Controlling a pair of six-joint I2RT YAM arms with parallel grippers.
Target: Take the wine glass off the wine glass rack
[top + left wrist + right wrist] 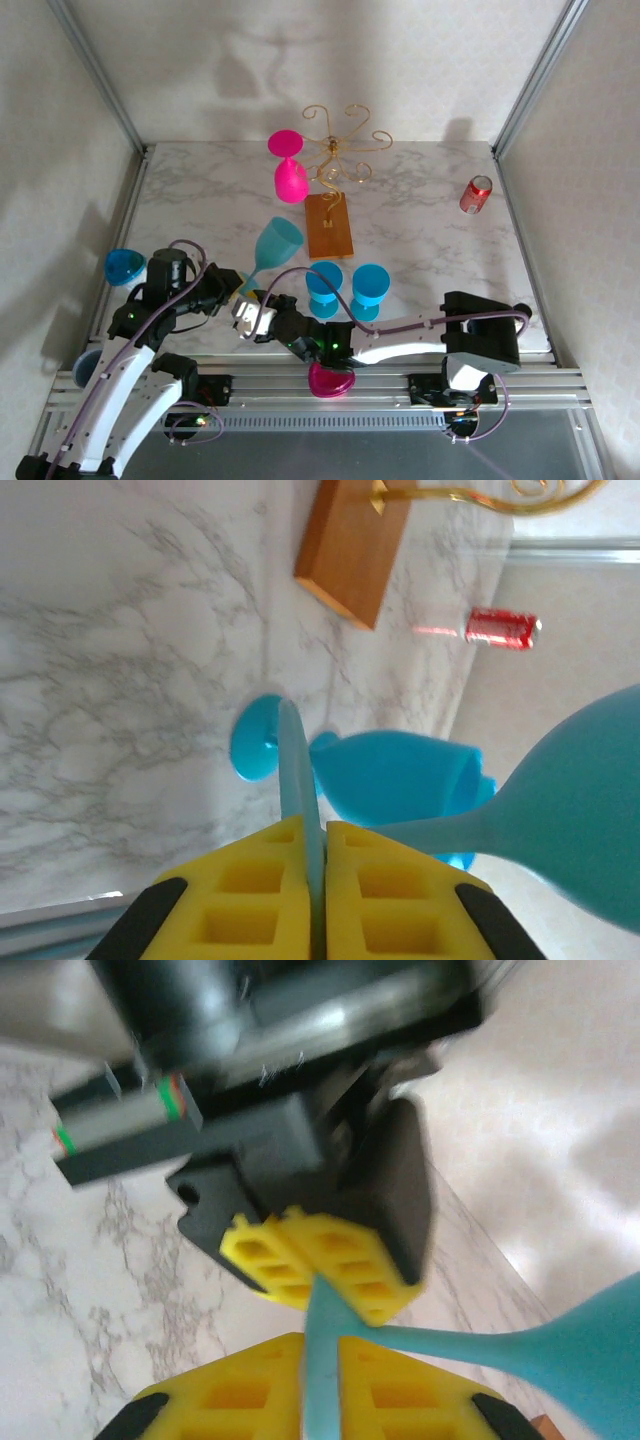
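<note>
Marble table (pixel 420 225), teal wine glass (pixel 278 240) off the wine glass rack (pixel 330 225).
Left gripper (pixel 313 830) squeezes its foot and right gripper (pixel 320 1345) opens around it; words on the red can (pixel 476 194) are too small to read.

White arms (pixel 110 385) with black joints, purple cables (pixel 186 244) and green lights (pixel 331 349) behind black-backed yellow fingers (pixel 250 900) moulded in square pockets.

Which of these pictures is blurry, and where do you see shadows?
Right wrist view: the left gripper and the arm behind it are smeared by motion blur; the right gripper's fingers are crisper. Top external view: sharp, with faint shadows of the wine glass rack and pink glass on the back wall. Left wrist view: sharp.
</note>
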